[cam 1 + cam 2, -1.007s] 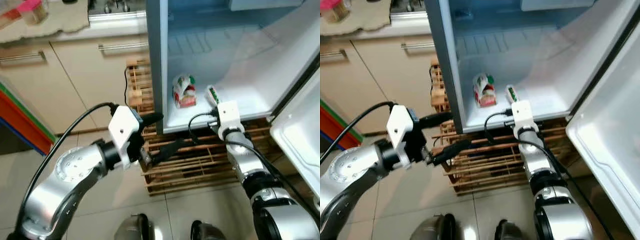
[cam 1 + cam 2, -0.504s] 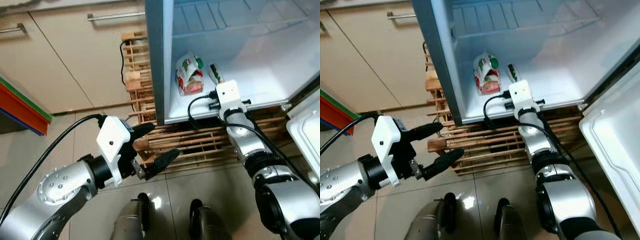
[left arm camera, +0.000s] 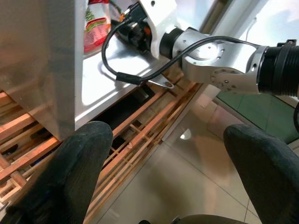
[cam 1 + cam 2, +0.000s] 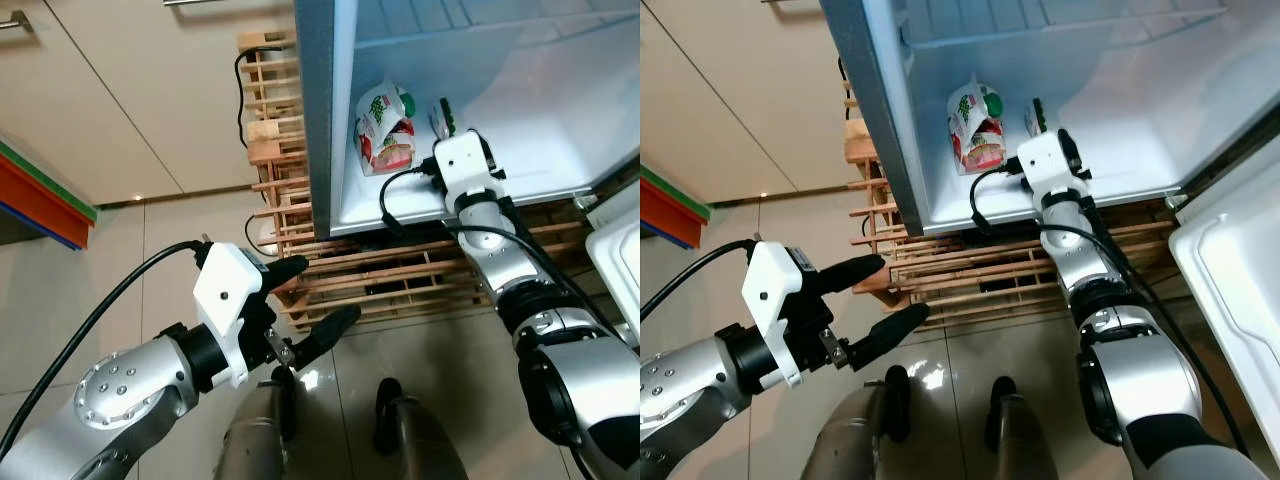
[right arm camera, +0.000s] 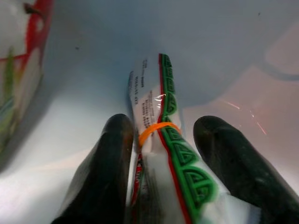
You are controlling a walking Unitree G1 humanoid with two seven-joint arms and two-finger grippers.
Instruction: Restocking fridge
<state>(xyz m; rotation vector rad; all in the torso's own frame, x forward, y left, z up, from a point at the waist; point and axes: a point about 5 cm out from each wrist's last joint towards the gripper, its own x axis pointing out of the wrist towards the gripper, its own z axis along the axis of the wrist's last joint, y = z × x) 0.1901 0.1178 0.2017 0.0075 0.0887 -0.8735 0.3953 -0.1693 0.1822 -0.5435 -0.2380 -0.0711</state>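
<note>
My right gripper is setting the green-edged packet on the fridge floor beside the red pouch, fingers slackly around it, so next I withdraw; my left gripper hangs open below the fridge.

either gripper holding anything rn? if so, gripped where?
Right gripper straddles the green-edged packet near its orange rubber band, on the fridge floor; one finger touches, whether it grips can't be told. Left gripper is open, empty.

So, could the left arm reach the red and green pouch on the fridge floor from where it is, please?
Probably not: the left gripper hangs low before the wooden rack, and the pouch lies up inside the fridge, past the wall's edge.
</note>
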